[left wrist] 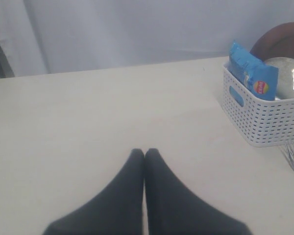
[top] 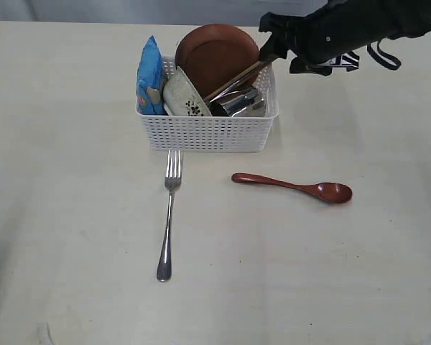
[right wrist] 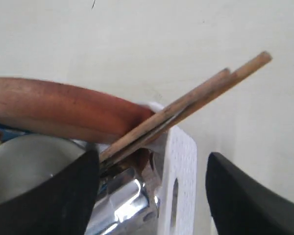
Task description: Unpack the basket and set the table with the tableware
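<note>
The white basket (top: 208,133) sits on the table (top: 72,215) close to the far edge, roughly midway along it. Most of the tableware is inside it. A round brown plate (top: 215,54) stands on edge against the back wall, an off-white floral bowl (top: 183,97) is tipped on its side in front of it, and a steel cup (top: 241,104) lies at the right end. A blue chip bag (top: 151,75) stands upright at the left end. Two wooden chopsticks (top: 233,80) lean from the cup up over the basket's back right corner. The right gripper (top: 271,49) hangs at that corner, right at their raised ends. In the right wrist view its fingers (right wrist: 73,196) are spread wide. The chopsticks (right wrist: 210,90) run through the gap between them, much nearer one finger than the other, and are not pinched. A steel fork (top: 169,215) lies on the table just in front of the basket's front left part, with its tines toward the wall and its handle toward the near edge. A dark red wooden spoon (top: 294,187) lies well apart from it, in front of the basket's right end, with its bowl end toward the right edge. The left gripper (left wrist: 144,154) has its fingers pressed together on nothing, over bare table, well away from the basket's left end.
</note>
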{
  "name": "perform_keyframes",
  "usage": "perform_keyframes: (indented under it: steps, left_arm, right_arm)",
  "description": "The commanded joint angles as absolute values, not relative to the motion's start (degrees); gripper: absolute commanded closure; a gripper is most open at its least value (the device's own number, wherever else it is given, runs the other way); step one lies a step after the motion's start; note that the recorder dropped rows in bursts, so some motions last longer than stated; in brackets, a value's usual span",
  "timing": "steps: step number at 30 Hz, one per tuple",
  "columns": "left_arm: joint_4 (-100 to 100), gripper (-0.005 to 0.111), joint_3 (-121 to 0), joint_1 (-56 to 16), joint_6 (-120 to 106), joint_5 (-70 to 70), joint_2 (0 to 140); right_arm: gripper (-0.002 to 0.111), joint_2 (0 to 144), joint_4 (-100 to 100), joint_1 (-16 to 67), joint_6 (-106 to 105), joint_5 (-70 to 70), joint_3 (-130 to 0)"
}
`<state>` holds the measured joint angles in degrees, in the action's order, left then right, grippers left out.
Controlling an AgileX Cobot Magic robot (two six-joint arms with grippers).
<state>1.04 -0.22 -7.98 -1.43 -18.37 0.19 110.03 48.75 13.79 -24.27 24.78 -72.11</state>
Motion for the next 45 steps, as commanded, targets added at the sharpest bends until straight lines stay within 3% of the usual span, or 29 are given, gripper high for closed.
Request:
perform_keyframes:
  steps: [1, 15, 31, 45]
  left_arm:
    - [1.19, 0.107, 0.00, -7.93, -1.75, -18.36, 0.00]
    - [1.19, 0.107, 0.00, -7.93, -1.75, -18.36, 0.00]
    - [1.19, 0.107, 0.00, -7.93, -1.75, -18.36, 0.00]
    - [1.19, 0.107, 0.00, -7.93, -1.75, -18.36, 0.00]
  right_arm:
    - [0.049, 111.25, 50.19, 14.10, -23.77, 20.79, -71.92]
    - [0.050, 112.87, 54.02, 16.87, -23.77, 15.36, -72.73]
    - [0.109, 113.07, 53.90, 16.87, -24.06, 14.67, -72.84]
    - [0.109, 108.85, 51.86, 16.87, -25.51, 19.57, -72.84]
